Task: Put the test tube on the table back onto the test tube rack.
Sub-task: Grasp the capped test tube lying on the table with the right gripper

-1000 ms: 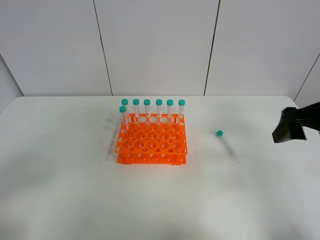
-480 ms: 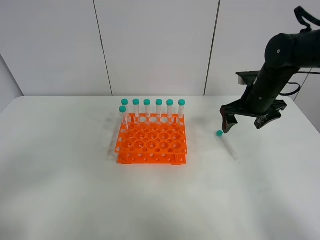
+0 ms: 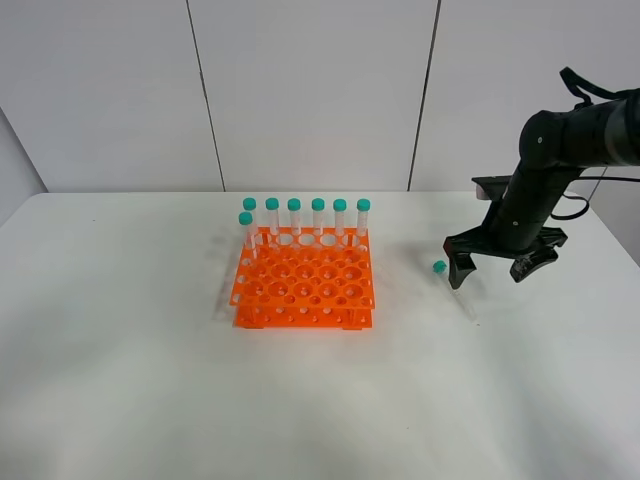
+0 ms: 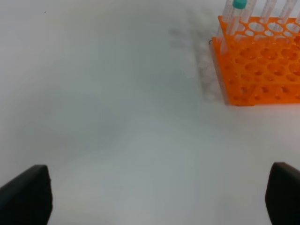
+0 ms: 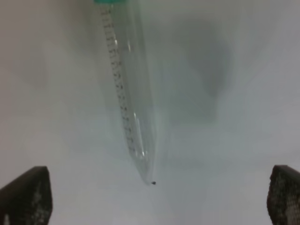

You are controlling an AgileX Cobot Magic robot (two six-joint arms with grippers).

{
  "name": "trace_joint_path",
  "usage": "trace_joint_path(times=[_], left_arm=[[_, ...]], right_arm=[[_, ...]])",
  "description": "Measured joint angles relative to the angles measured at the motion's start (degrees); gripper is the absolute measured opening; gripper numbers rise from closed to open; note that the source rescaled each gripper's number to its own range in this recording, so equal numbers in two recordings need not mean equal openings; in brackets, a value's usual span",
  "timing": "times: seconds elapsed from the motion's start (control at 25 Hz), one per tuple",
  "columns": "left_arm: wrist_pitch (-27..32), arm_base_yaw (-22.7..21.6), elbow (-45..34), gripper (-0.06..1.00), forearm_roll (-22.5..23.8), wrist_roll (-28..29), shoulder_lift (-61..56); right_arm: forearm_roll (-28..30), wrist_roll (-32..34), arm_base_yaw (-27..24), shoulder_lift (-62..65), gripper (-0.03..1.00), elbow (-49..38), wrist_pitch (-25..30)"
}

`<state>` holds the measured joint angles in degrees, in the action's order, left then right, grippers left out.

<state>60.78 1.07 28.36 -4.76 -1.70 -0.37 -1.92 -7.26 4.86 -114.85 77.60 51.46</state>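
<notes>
tube [image 3: 457, 294]: flat on the tabletop [image 3: 150, 380], right of the rack [image 3: 303, 292] and well apart from it.
right jaws: spread, empty, hanging just over the tube. In the wrist view its tip points into the gap, so they look lined up to pinch across the barrel.
left jaws: spread, empty, well clear of the rack. Probably parked to leave this to the right arm.
rack: other tubes [image 3: 318, 218] upright along the back edge, front holes free.
next: lower, pinch mid-barrel, stand it upright for a hole.
</notes>
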Motion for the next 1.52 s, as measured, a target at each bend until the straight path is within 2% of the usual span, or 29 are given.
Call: trace_joint_path(times=[0.12, 0.48, 0.96, 1.2, 1.4, 1.52], left_arm=[[0.00, 0.00, 0.00, 1.00, 0.00, 0.00, 0.00], [0.00, 0.00, 0.00, 1.00, 0.00, 0.00, 0.00], [0.00, 0.00, 0.00, 1.00, 0.00, 0.00, 0.00], [0.00, 0.00, 0.00, 1.00, 0.00, 0.00, 0.00], [0.00, 0.00, 0.00, 1.00, 0.00, 0.00, 0.00], [0.00, 0.00, 0.00, 1.00, 0.00, 0.00, 0.00]], right_arm=[[-1.08, -1.32, 0.60, -1.06, 1.00, -1.27, -0.77], [-1.52, -1.51, 0.89, -3.14, 1.00, -2.73, -9.14], [-3.70, -4.56, 0.89, -5.94, 0.98, -2.73, -9.14], [-4.02, -4.70, 0.89, -6.12, 0.83, -2.73, -9.14], [-4.02, -4.74, 0.89, -6.12, 0.52, -2.73, -9.14], [-4.02, -4.74, 0.89, -6.12, 0.40, -2.73, -9.14]])
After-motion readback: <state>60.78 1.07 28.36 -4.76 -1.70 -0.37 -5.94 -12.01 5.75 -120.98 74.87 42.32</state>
